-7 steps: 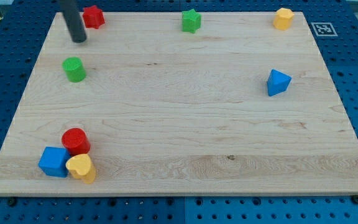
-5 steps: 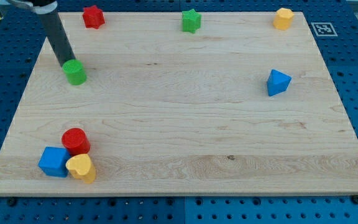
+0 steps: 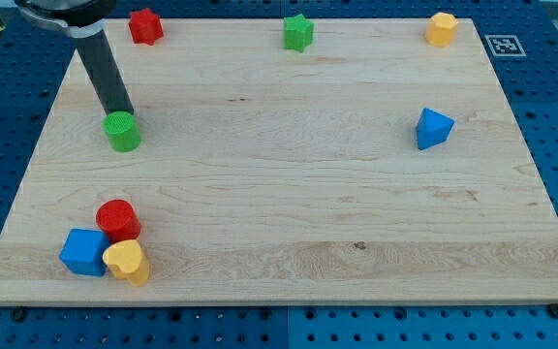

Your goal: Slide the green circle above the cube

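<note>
The green circle [image 3: 122,132] is a short green cylinder on the left part of the wooden board [image 3: 289,204]. My tip [image 3: 120,111] touches its upper edge, on the side toward the view's top. The blue cube [image 3: 84,252] sits near the board's bottom left corner, well below the green circle. A red cylinder [image 3: 118,220] and a yellow block [image 3: 127,262] press against the cube's right side.
A red star-like block [image 3: 144,25] lies at the top left, a green star [image 3: 298,32] at the top middle, a yellow block [image 3: 442,29] at the top right. A blue pyramid-like block [image 3: 433,128] lies at the right.
My tip moved down from near the red star to the green circle and pushed it a short way toward the view's bottom.
</note>
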`<state>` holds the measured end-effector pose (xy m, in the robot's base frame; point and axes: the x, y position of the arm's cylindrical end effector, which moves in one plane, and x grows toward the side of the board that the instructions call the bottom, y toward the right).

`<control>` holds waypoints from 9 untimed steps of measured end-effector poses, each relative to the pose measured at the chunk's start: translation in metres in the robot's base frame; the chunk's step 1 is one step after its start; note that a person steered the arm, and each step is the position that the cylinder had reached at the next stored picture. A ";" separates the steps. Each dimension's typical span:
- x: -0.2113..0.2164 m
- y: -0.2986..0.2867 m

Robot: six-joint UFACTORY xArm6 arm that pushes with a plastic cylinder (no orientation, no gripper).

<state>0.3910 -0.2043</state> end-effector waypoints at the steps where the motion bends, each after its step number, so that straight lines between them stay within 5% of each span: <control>1: 0.009 0.004; 4: 0.077 0.010; 6: 0.069 0.010; 7: 0.032 0.001; 9: 0.042 0.069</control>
<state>0.4332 -0.1354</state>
